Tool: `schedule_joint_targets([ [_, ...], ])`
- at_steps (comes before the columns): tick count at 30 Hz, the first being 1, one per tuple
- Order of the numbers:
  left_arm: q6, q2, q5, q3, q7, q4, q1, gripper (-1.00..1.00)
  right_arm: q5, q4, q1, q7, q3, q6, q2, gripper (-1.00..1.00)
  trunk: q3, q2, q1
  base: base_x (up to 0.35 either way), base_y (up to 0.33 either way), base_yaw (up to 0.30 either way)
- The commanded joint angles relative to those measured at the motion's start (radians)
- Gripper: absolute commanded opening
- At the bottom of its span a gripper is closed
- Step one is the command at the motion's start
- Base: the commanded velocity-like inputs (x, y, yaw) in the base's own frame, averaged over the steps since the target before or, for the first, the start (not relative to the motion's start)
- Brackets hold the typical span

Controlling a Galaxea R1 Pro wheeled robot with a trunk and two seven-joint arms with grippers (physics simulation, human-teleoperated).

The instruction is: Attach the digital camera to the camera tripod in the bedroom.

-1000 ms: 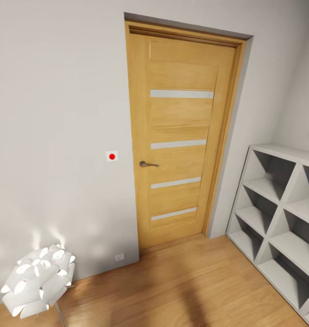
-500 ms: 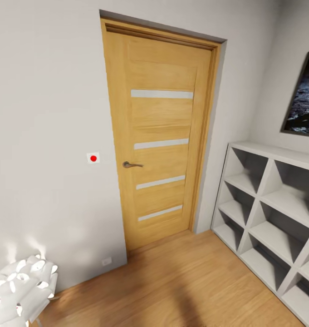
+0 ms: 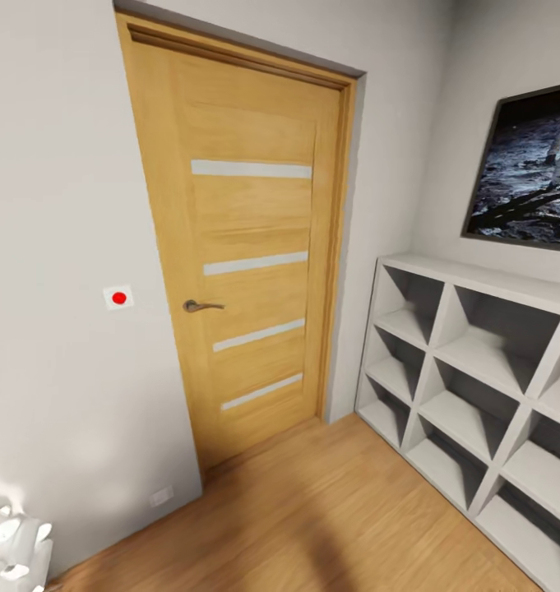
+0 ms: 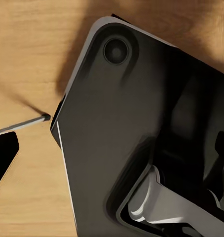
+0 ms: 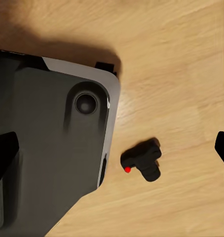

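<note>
The digital camera [image 5: 142, 164], small and black with a red dot, lies on the light wood floor in the right wrist view, just beside the rounded corner of my dark base [image 5: 48, 143]. One dark fingertip [image 5: 223, 148] of my right gripper shows at that picture's edge, apart from the camera, with nothing held. In the left wrist view one dark fingertip [image 4: 3, 159] of the left gripper hangs over bare floor next to the base [image 4: 127, 133]. The camera tripod is out of view. The head view faces the bedroom's wooden door [image 3: 238, 247].
A white cube shelf [image 3: 477, 362] stands along the right wall under a dark framed moon picture [image 3: 530, 168]. A white petal lamp [image 3: 8, 543] peeks in at the lower left. A thin grey rod [image 4: 23, 123] lies across the floor beside the base. Wood floor [image 3: 312, 518] lies before the door.
The whole head view has swung to the right: the door and the red-dot wall switch slid left, the lamp nearly left the picture, and the moon picture and more shelf came in.
</note>
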Motion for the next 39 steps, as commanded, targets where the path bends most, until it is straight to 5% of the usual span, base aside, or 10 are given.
schedule_joint_targets([
  [1,-0.003,0.0,0.0,0.004,0.001,0.0,0.0,1.0,0.008,0.002,-0.001,0.002,-0.008,0.0,-0.001,1.0,0.0,-0.001,0.001,0.312,0.0,-0.259],
  [17,-0.003,0.0,0.001,0.004,0.002,0.0,0.0,1.0,0.008,0.002,-0.001,0.002,-0.008,0.0,-0.001,1.0,0.0,-0.001,0.001,0.284,0.0,-0.258],
  [39,-0.003,0.001,0.01,0.011,0.002,0.0,0.0,1.0,0.005,0.002,-0.001,0.0,-0.01,-0.001,-0.001,1.0,0.0,-0.001,0.001,0.02,0.0,-0.273],
])
